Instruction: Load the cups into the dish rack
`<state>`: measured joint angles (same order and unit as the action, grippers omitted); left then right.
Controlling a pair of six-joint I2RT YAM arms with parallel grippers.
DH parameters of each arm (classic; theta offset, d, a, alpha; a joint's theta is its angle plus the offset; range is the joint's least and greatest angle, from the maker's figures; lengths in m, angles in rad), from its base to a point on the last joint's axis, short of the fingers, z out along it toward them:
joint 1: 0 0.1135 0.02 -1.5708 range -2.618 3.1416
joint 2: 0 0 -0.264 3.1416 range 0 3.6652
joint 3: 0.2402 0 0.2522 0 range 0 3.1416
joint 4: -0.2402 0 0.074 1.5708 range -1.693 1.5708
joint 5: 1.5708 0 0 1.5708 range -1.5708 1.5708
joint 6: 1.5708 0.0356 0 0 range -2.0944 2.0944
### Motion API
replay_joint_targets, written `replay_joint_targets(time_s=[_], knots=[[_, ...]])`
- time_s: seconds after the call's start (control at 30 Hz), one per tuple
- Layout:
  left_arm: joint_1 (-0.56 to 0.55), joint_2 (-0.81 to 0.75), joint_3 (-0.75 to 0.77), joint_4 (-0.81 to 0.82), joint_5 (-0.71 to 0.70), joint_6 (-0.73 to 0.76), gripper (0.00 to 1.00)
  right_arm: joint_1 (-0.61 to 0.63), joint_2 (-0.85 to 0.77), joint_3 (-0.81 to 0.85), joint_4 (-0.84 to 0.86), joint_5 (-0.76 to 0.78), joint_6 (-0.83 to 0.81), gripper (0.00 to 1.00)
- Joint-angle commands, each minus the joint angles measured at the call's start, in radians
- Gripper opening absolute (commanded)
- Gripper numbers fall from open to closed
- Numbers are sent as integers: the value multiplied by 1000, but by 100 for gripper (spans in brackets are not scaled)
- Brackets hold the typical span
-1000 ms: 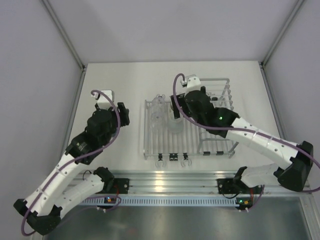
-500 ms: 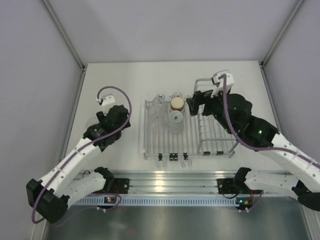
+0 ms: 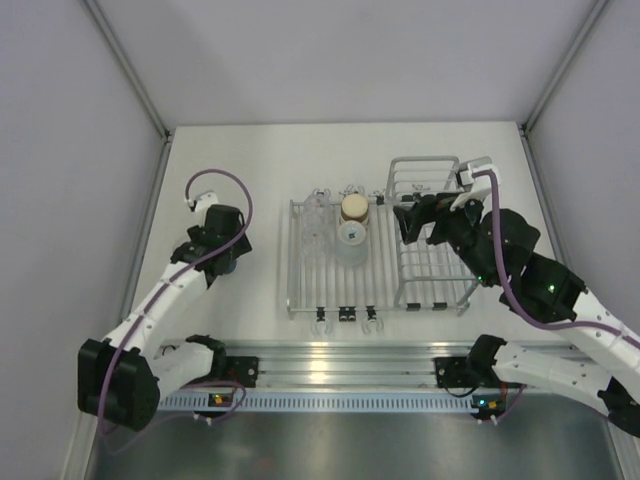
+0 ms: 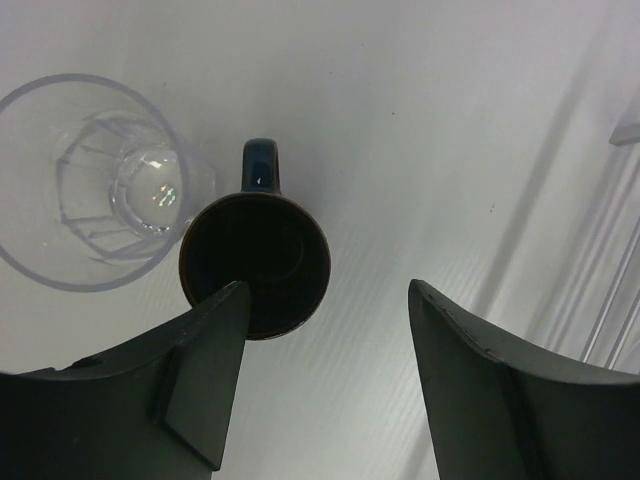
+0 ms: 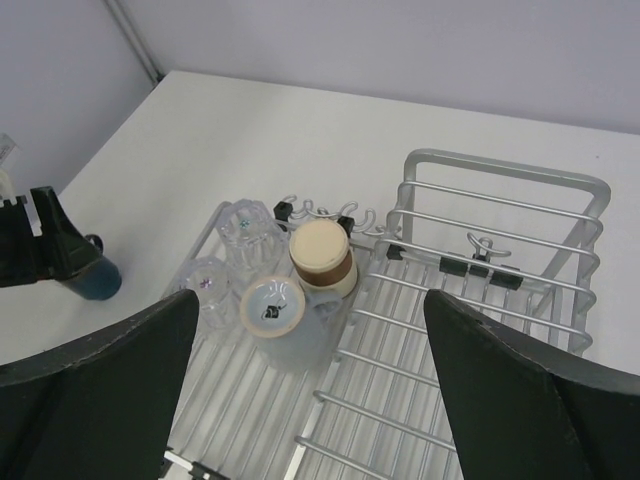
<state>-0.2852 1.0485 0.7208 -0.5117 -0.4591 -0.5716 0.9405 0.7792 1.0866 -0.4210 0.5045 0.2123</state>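
The tan-and-brown cup (image 3: pixel 353 207), pale blue cup (image 3: pixel 350 236) and 2 clear cups (image 5: pixel 250 225) stand on the flat section of the dish rack (image 3: pixel 330 285). Left of the rack, the dark blue mug (image 4: pixel 255 262) sits under the open, empty left jaws. The right jaws gape empty above the rack.

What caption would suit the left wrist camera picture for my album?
Open left fingers hover above a dark blue mug, with a clear cup beside it on the table.
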Motion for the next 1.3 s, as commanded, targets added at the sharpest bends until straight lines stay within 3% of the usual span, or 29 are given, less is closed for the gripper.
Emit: replay_joint_targets(time_s=[0.0,0.4,0.5,0.63,0.7,0.83,1.0,1.27], knots=[[9,34,-4,101,46,30,70,14,-6,-2,4,14,1,95],[27,166,-4,170,45,49,66,14,-18,-19,-2,16,16,95],[29,199,-3,185,37,58,60,14,-31,-31,-9,22,19,95],[31,241,3,191,36,72,33,14,-40,-43,-19,34,27,95],[31,263,8,193,43,78,12,14,-46,-48,-19,35,29,95],[31,275,12,194,59,84,0,15,-49,-53,-24,43,30,95],[31,252,40,190,131,95,0,14,-47,-56,-44,57,38,95],[31,128,227,193,260,76,0,15,-69,-60,-99,101,55,97]])
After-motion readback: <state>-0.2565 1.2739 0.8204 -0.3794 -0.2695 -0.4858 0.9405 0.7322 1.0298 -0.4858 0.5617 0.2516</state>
